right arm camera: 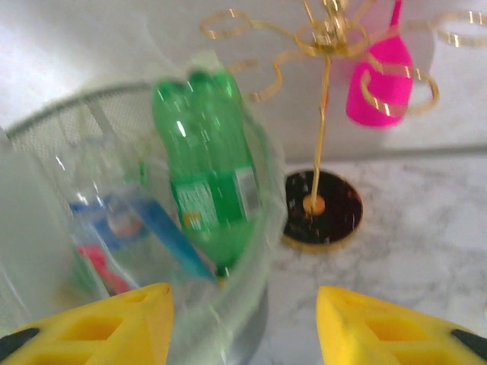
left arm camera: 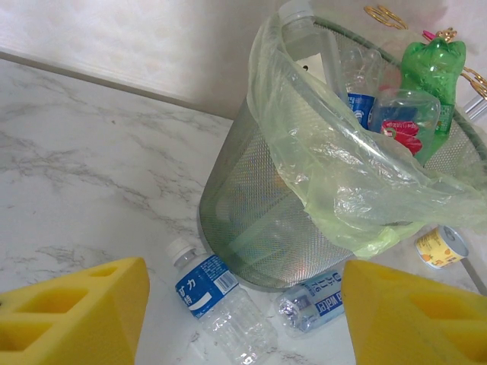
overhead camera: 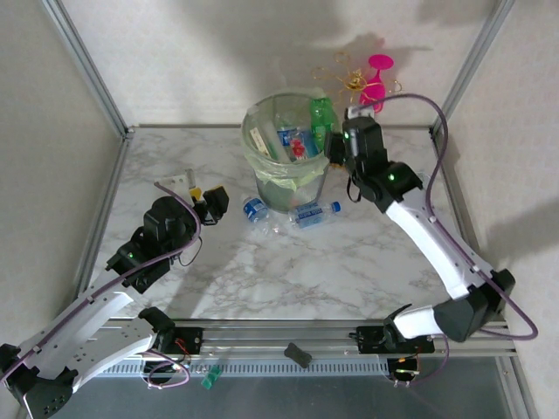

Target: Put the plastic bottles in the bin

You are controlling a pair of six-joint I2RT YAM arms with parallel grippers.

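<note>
Right gripper point(right arm camera: 243, 319), partly open, is hovering at the bin point(overhead camera: 284, 185) rim, green bottle point(right arm camera: 205, 175) resting inside; left gripper point(left arm camera: 243, 304), somewhat wider, is facing a blue-labelled bottle point(left arm camera: 217, 300), probably for pickup

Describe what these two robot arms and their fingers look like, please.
The left arm and right arm have white links, black joints, a small green light and a purple cable looped alongside. Their fingers are chunky yellow blocks with cut-out holes.

Bin point(left arm camera: 251, 220) with bag liner stands on table point(left arm camera: 91, 167), green bottle point(left arm camera: 434, 76) inside; capped blue-labelled bottle point(left arm camera: 217, 300) and second bottle point(left arm camera: 312, 304) lie at its base; left tool point(left arm camera: 243, 308) fingers apart.
</note>
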